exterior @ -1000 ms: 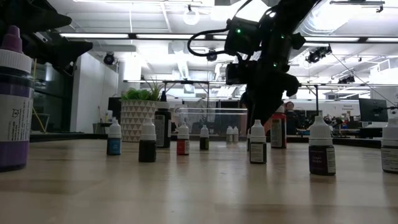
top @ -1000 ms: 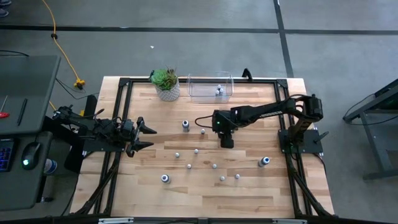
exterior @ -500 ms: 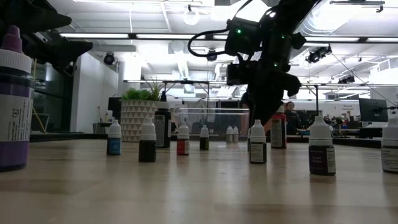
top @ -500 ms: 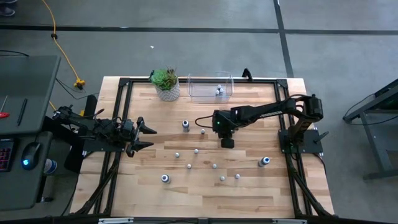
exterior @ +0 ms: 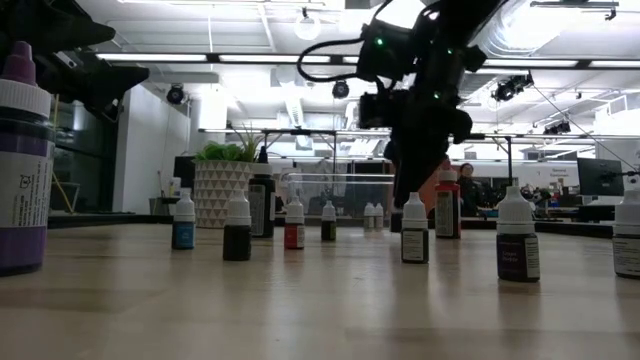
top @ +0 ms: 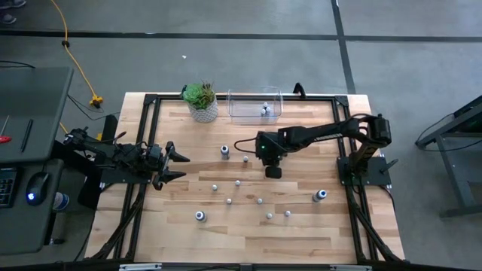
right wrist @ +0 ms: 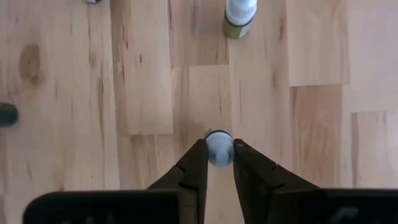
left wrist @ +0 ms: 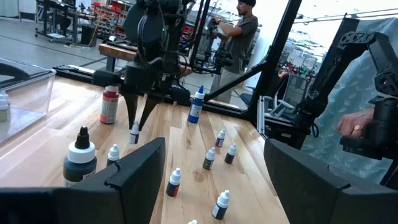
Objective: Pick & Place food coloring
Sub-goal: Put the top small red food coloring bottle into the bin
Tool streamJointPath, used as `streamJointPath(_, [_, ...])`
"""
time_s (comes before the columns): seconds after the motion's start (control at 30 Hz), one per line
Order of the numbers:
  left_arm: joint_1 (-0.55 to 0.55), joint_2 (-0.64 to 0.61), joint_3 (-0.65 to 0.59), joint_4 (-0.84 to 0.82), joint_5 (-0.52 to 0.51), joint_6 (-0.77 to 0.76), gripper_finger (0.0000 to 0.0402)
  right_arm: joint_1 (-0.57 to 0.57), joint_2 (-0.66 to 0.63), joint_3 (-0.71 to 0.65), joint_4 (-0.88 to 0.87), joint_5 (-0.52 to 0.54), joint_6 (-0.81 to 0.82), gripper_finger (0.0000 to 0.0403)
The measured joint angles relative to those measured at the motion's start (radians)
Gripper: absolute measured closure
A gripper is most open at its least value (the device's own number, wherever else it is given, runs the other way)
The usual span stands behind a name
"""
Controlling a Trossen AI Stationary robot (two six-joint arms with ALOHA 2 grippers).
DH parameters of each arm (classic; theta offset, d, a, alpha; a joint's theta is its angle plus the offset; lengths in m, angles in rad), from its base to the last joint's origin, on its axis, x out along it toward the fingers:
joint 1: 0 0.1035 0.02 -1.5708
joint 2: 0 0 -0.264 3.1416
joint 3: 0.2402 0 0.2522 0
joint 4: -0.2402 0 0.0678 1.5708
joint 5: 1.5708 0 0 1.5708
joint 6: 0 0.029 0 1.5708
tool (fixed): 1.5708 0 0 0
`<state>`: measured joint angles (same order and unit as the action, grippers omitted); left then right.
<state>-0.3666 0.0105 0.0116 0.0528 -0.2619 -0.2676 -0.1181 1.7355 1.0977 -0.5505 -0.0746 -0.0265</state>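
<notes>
Food coloring bottle [right wrist: 219, 148] is framed between the right gripper's [right wrist: 219, 163] narrowly parted fingers, cap showing at the tips. Firm hold cannot be confirmed; off-centre closing might tip it toward the neighbouring bottle [right wrist: 240, 15] ahead. The left gripper [top: 175, 165] is parked open, far aside.

You have a pale, light-wood plank table [top: 248, 226] with darker grain streaks and a brown knot, framed in black. Both arms and their grippers are black. The food coloring bottles [exterior: 414, 230] mostly wear white caps over dark bodies; one body near the plant reads blue [exterior: 183, 222], another red [exterior: 294, 224], and the big one closest to the low camera is purple [exterior: 22, 160]. The plant [top: 200, 94] is green in a white, triangle-patterned pot [exterior: 221, 193]. The bin [top: 254, 107] is clear.
</notes>
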Motion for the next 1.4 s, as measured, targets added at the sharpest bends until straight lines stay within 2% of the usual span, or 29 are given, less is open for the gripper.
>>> streamJointPath(0.2, [0.0, 0.0, 0.0, 0.0, 0.0, 0.0, 0.013, 0.0, -0.003, 0.111, -0.113, -0.001, 0.0, 0.0352])
streamJointPath(0.5, [0.0, 0.0, 0.0, 0.0, 0.0, 0.0, 0.013, -0.013, -0.003, 0.351, -0.293, -0.005, 0.028, 0.0351])
streamJointPath(0.8, [0.0, 0.0, 0.0, 0.0, 0.0, 0.0, 0.013, -0.064, -0.004, 0.537, -0.35, 0.042, 0.031, 0.0351])
streamJointPath(1.03, [0.0, 0.0, 0.0, 0.0, 0.0, 0.0, 0.013, -0.17, -0.004, 0.601, -0.35, 0.111, 0.08, 0.0348])
streamJointPath(1.4, [0.0, 0.0, 0.0, 0.0, 0.0, 0.0, 0.013, -0.371, 0.008, 0.605, -0.352, 0.161, 0.238, 0.0346])
